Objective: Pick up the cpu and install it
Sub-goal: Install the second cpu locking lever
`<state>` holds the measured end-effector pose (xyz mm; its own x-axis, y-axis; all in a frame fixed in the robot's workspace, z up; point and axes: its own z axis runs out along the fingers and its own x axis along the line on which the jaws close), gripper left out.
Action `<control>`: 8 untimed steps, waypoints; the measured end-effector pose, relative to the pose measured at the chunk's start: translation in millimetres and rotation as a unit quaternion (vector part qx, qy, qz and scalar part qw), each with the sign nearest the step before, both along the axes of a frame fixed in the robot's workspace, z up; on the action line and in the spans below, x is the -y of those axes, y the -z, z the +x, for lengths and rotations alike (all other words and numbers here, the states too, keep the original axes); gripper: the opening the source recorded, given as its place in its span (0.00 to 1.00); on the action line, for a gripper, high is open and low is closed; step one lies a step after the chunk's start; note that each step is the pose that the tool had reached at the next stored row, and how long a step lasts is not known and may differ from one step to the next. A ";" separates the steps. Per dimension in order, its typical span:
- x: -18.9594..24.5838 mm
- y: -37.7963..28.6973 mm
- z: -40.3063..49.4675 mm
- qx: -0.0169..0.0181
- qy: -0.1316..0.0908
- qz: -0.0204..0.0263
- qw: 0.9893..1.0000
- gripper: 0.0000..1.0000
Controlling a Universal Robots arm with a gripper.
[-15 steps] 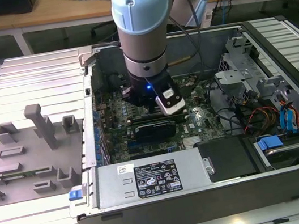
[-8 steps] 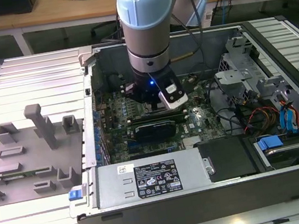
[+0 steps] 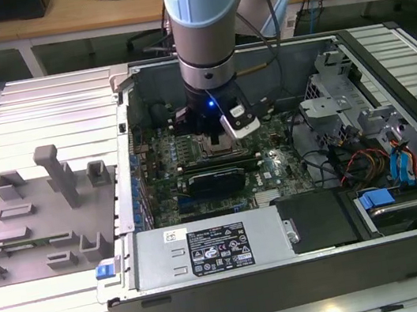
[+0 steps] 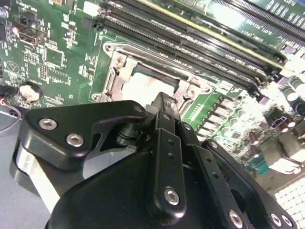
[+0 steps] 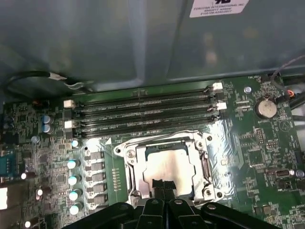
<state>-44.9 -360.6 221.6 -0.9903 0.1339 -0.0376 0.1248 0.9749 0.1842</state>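
Note:
The cpu [image 5: 171, 164], a pale silver square, lies flat inside the metal-framed socket [image 5: 131, 164] on the green motherboard [image 5: 248, 143]. It also shows in the second wrist view, cpu [image 4: 143, 88], just beyond the fingertips. My gripper [image 5: 163, 183] hangs right over the cpu's near edge with its black fingers [image 4: 164, 119] pressed together and nothing visible between them. Whether the tips touch the chip I cannot tell. In the exterior view the gripper [image 3: 216, 132] sits low inside the open computer case, above the socket [image 3: 222, 150].
Long memory slots [image 5: 143, 112] run beside the socket, and a row of capacitors [image 5: 72, 179] stands on its other side. A grey fixture plate [image 3: 40, 224] with upright blocks lies on the exterior view's left. The power supply [image 3: 208, 248], drive cage [image 3: 327, 100] and cables [image 3: 353, 160] crowd the case.

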 end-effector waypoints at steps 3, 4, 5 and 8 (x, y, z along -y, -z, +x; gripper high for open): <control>-0.1 0.0 7.7 -0.001 0.000 -0.002 1.000 0.11; -0.1 0.0 10.9 -0.001 0.000 -0.002 1.000 0.11; -0.1 0.0 13.2 -0.002 0.000 -0.002 1.000 0.11; -1.5 -2.1 15.9 -0.002 -0.001 -0.003 1.000 0.11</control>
<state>-29.0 -359.1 223.8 -0.9906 0.1325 -0.0352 0.1242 0.9761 0.1781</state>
